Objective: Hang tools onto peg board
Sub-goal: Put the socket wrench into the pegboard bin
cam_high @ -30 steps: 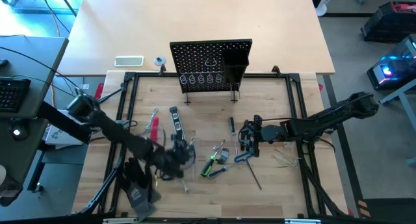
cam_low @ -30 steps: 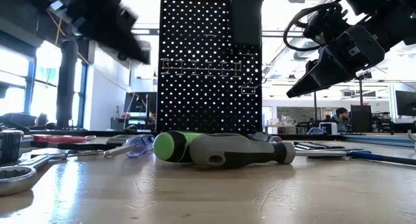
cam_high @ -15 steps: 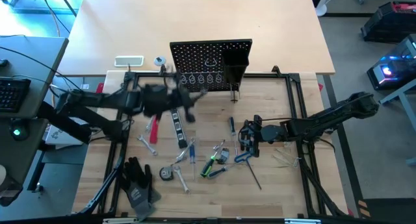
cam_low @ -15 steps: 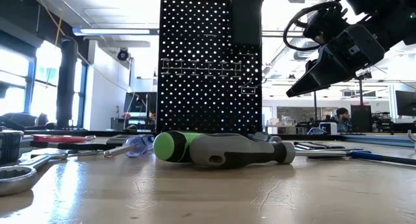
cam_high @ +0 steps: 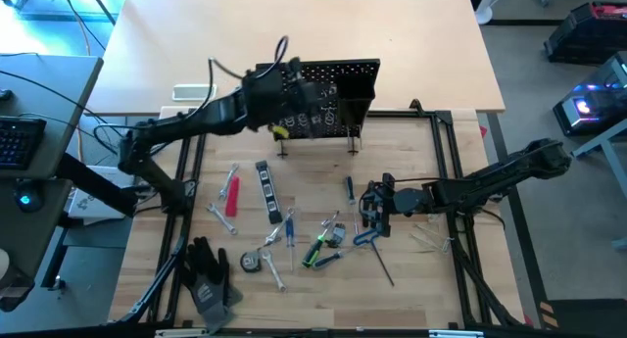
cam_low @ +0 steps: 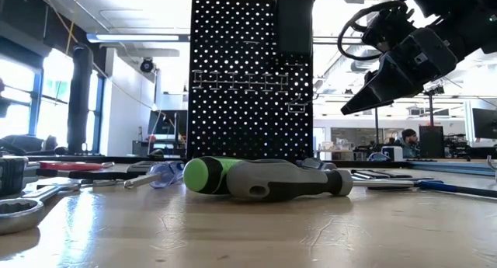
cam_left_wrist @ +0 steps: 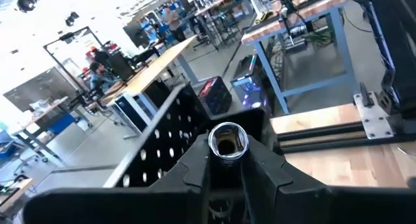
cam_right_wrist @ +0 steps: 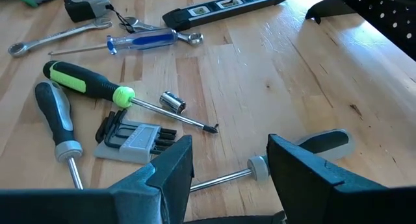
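Tools lie scattered on my surface (cam_high: pixel 411 279) near the middle: a green screwdriver (cam_right_wrist: pixel 88 83), a blue screwdriver (cam_right_wrist: pixel 140 41) and wrenches. My left tool (cam_left_wrist: pixel 227 160) is clenched on a small shiny socket (cam_left_wrist: pixel 227 139) over the peg board (cam_high: pixel 318 98) at the far side. My right tool (cam_right_wrist: pixel 227 160) hangs released above the pile. I judge these stiff, light and slick on bare steel, so the rubbery handles give the surest hold.
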Motion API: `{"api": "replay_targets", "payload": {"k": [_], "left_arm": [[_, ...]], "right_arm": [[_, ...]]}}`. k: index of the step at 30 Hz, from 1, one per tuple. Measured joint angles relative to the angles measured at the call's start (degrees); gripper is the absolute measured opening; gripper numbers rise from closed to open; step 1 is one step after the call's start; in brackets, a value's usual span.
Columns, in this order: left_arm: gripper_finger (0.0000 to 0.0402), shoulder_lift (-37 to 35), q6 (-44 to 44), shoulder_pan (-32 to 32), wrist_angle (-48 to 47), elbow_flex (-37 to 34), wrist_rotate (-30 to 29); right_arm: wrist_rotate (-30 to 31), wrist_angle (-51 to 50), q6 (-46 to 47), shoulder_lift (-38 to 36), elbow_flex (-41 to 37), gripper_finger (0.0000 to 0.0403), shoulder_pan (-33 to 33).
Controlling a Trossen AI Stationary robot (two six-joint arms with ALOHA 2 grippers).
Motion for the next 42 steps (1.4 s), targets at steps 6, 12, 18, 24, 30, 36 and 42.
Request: {"api": "replay_targets", "payload": {"k": [6,12,18,24,30,36,42], "left_arm": [[0.0049,6.5,0.2,1.7,-5.9,8.3,0.9],[0.005,10.2,-0.5,3.5,-10.4,14.1,2.5],[0.0066,10.7,-3.9,5.2,-12.6,15.6,6.5],[0.0073,10.7,-4.9,5.9,-14.1,15.7,9.4],[0.0076,10.7,-4.9,5.9,-14.1,15.6,10.0],[0.0117,10.7,-5.0,5.9,-14.1,15.6,10.1],[0.017,10.7,-6.0,5.9,-13.1,15.6,9.8]], "right_arm": [[0.1,0.0,0.0,0.0,0.0,0.019,0.0],[0.3,0.0,0.0,0.0,0.0,0.019,0.0],[0.3,0.1,-0.1,0.0,0.0,0.019,0.0],[0.3,0.1,-0.4,0.0,0.0,0.019,0.0],[0.3,0.2,-0.3,0.0,0.0,0.019,0.0],[0.3,0.3,-0.3,0.0,0.0,0.019,0.0],[0.3,0.3,0.0,0.0,0.0,0.019,0.0]]}}
